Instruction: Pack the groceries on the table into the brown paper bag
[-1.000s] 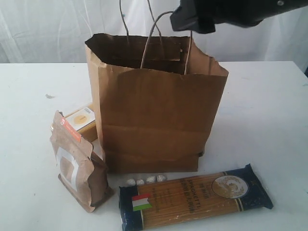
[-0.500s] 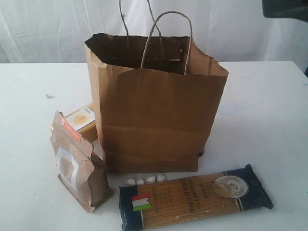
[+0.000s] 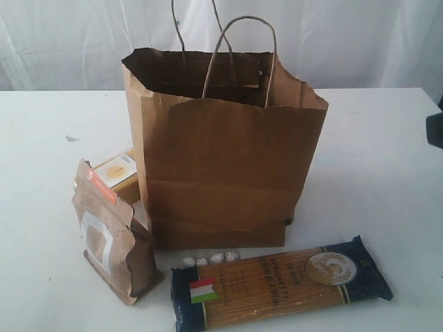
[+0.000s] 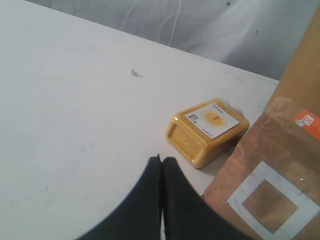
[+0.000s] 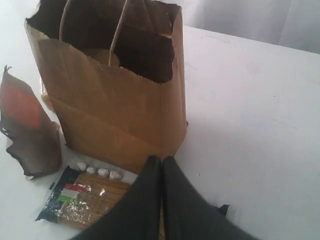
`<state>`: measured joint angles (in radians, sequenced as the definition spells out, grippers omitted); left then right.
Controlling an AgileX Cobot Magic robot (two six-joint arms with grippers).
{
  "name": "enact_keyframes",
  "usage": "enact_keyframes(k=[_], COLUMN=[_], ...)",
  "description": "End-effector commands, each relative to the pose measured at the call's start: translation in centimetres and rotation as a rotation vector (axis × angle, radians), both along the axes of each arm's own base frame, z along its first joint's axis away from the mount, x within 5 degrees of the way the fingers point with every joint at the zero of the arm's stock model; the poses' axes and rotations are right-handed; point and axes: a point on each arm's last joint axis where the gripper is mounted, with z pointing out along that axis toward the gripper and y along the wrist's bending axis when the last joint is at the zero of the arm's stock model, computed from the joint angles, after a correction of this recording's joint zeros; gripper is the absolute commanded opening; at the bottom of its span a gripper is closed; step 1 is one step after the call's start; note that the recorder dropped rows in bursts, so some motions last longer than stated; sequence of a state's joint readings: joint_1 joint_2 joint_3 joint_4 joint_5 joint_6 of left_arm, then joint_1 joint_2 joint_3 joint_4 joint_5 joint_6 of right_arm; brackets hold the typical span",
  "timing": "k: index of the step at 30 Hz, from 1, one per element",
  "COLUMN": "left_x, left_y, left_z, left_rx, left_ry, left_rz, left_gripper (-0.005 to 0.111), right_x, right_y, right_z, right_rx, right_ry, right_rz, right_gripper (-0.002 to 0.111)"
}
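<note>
The left claw (image 4: 161, 160) is pressed together and empty over the white counter (image 4: 75, 100). Just ahead of it the yellow-grain bottle (image 4: 207, 130) lies on its side, white label up, near the kraft pouch (image 4: 265, 185) with its orange strip. The right claw (image 5: 161, 159), fingers likewise together on nothing, hangs above the dark-blue spaghetti packet (image 5: 85, 200). Beyond it stands the brown paper bag (image 5: 110, 105), upright, its top edge jagged.

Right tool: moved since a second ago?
Yes. The right tool left its spot above the brown paper bag, swinging right and down; only a dark sliver shows at the exterior view's right edge.
</note>
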<state>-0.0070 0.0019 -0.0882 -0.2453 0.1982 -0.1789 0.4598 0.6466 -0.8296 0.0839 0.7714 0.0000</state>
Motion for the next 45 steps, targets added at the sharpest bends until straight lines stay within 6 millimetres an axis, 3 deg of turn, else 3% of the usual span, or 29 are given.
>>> enact_keyframes(k=[1,11,24,28,31,38,45], left_x=[0.0,0.0,0.0,0.0,0.0,0.0,0.0], left_y=[-0.1,-0.1,-0.1,-0.1,-0.1,-0.1,-0.1], left_z=[-0.2,-0.2,-0.2,-0.2,-0.2,-0.2,-0.2], left_rx=[-0.009,-0.009,-0.009,-0.009,-0.009,-0.009,-0.009], left_ry=[0.001,0.001,0.001,0.001,0.001,0.001,0.001], left_rz=[-0.006,-0.006,-0.006,-0.006,-0.006,-0.006,-0.006], left_gripper=[0.001,0.001,0.001,0.001,0.001,0.001,0.001], right_x=[-0.5,-1.5,-1.3,-1.0,-1.2,-2.4,-3.4], right_y=[-0.3,0.3,0.3,0.4,-0.1,-1.8,-3.1], right_z=[-1.4,-3.0,-2.6,-3.5,-5.0,-11.3,-16.2], right_rx=[0.021,0.179,0.161,0.151,0.179,0.181,0.203], right_ry=[-0.055,0.043,-0.021,-0.035,-0.108,-0.176,-0.188], right_rz=[-0.006,0.028,0.038,0.04,0.011,-0.104,-0.234], right_gripper=[0.0,0.0,0.0,0.0,0.0,0.0,0.0])
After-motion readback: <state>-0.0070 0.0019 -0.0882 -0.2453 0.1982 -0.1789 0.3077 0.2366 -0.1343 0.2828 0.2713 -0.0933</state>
